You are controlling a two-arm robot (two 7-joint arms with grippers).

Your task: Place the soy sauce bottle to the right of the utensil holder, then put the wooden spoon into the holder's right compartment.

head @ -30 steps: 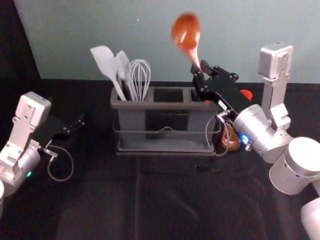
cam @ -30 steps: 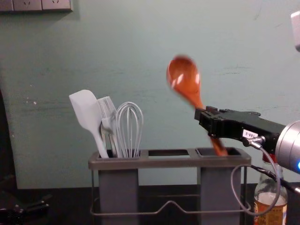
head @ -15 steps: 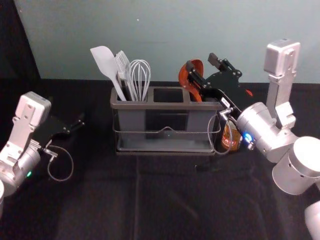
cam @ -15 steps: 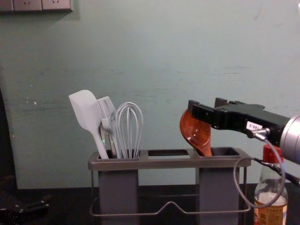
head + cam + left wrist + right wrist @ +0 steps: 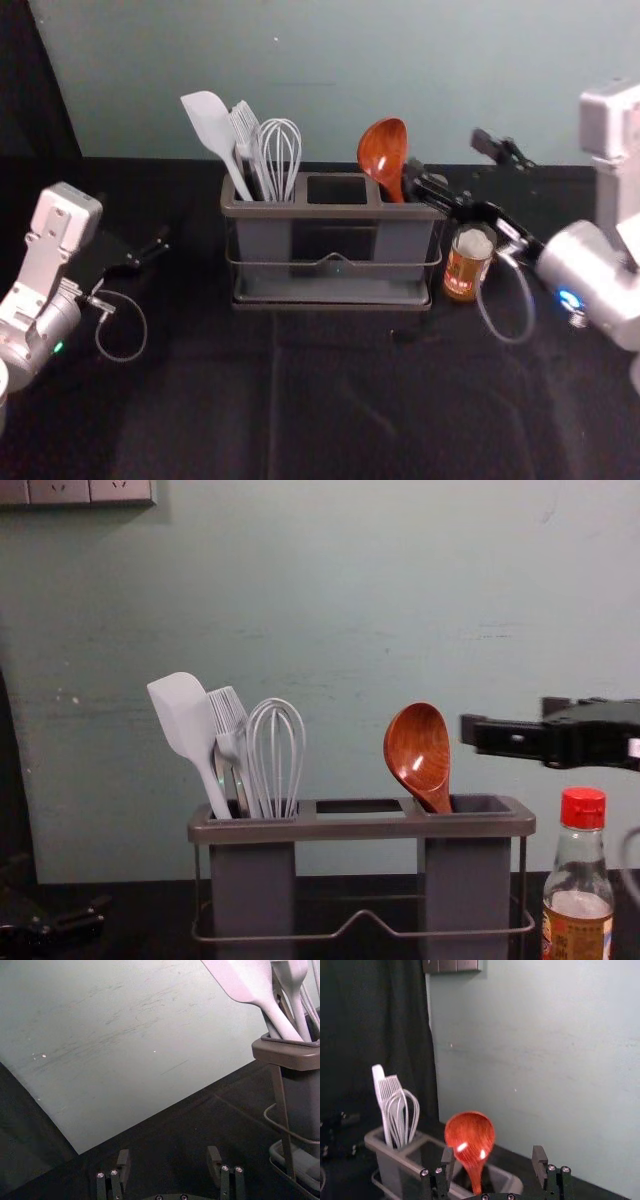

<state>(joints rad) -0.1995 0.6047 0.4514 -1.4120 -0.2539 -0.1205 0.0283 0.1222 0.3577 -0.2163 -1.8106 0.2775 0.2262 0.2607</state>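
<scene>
We look done: right gripper [image 5: 493, 1154] just backed off rightward, wide open and empty, wooden spoon [image 5: 418, 750] in the right compartment [image 5: 468, 880], soy sauce bottle [image 5: 578, 870] right of the holder [image 5: 360, 826], left gripper [image 5: 168, 1152] parked left.

Wall [image 5: 340, 600]: pale grey-green, scuffed, behind the right fingers [image 5: 510, 738]
Bench [image 5: 330, 380]: black, creased covering, below the fingers
Curtain [image 5: 30, 90]: dark, behind and left of the left fingers [image 5: 152, 250]
Socket panel [image 5: 90, 490]: on the wall, above and well left of the right fingers
</scene>
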